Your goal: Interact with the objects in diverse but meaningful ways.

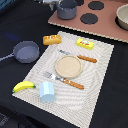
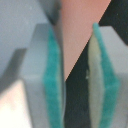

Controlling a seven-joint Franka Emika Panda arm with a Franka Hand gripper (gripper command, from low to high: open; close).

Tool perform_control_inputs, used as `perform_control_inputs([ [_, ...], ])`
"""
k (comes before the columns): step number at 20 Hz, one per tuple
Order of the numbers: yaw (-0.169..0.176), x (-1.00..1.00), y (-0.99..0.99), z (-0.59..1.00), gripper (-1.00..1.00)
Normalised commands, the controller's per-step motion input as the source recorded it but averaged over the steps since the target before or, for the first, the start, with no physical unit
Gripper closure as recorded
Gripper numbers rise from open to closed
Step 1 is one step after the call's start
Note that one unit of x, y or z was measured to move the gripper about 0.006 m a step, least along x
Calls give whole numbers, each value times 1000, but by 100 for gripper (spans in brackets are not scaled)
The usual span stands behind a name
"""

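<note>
Hand partly open above a black table bearing a striped placemat.

Yellow banana, lt blue cup, orange-brown loaf.

So there's a pale woven placemat spread over a dark counter. In the middle of the mat sits a round tan plate, with a fork and a knife, both orange-handled, on either side of it. At the back there's a pinkish toy stove top with black round burners, plus a beige bowl at its far corner.
</note>
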Motion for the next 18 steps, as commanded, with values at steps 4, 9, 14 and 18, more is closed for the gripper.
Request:
perform_control_inputs([
  [4, -12, 0, 186, -187, 100],
  [9, -8, 28, 206, -126, 100],
  [14, -63, 89, 174, 641, 100],
  [18, -94, 280, 193, 871, 100],
])
